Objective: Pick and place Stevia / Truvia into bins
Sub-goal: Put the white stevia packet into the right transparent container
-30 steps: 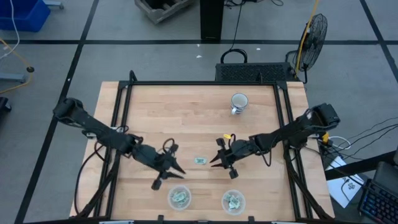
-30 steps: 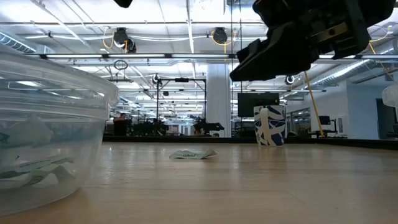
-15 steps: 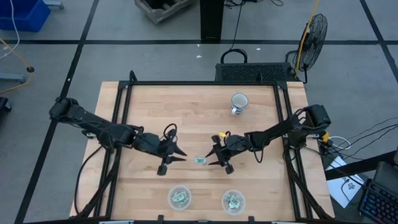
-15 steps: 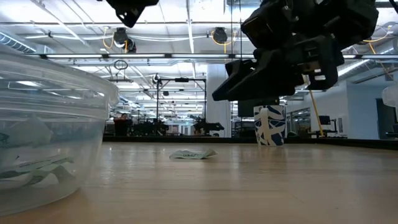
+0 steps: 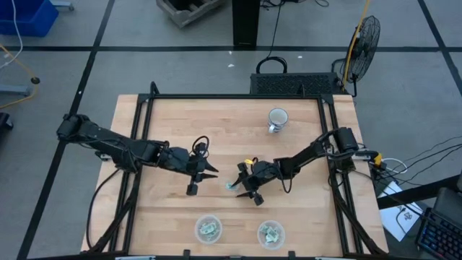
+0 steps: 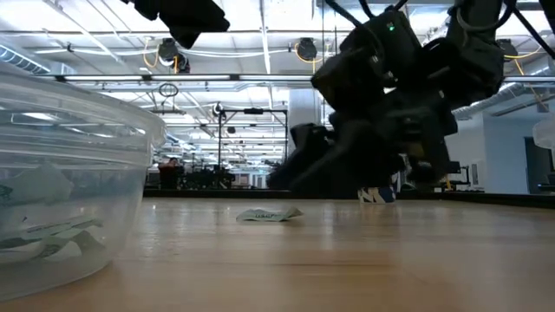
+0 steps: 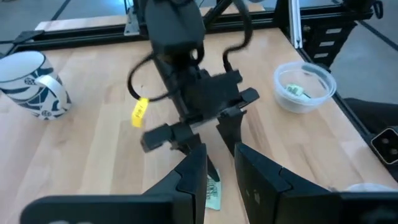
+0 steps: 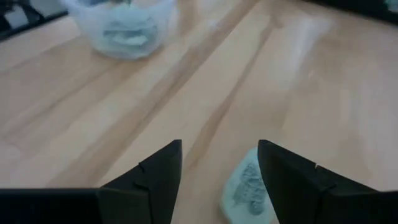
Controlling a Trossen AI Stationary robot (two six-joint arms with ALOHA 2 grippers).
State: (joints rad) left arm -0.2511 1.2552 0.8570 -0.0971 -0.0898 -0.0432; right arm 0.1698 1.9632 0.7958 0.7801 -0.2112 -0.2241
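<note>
One pale green and white Stevia sachet lies flat on the wooden table near its middle; it also shows as the sachet and the sachet. My right gripper hangs low over it, open, one finger over the sachet and the other off to its side; I see no touch. My left gripper hovers just left of the sachet, its fingers a narrow gap apart with nothing between them. Two clear round bins stand by the near edge, each with sachets inside.
A white mug with blue marks stands toward the far right. A black frame rims the table. The two grippers point at each other, close together over the sachet. The near bin fills the left of the low view.
My right gripper has moved toward the table's left edge and come down over the sachet. My left gripper has moved from beside the left bin toward the far edge and a little right, ending near the sachet. The sachet has stayed where it was.
</note>
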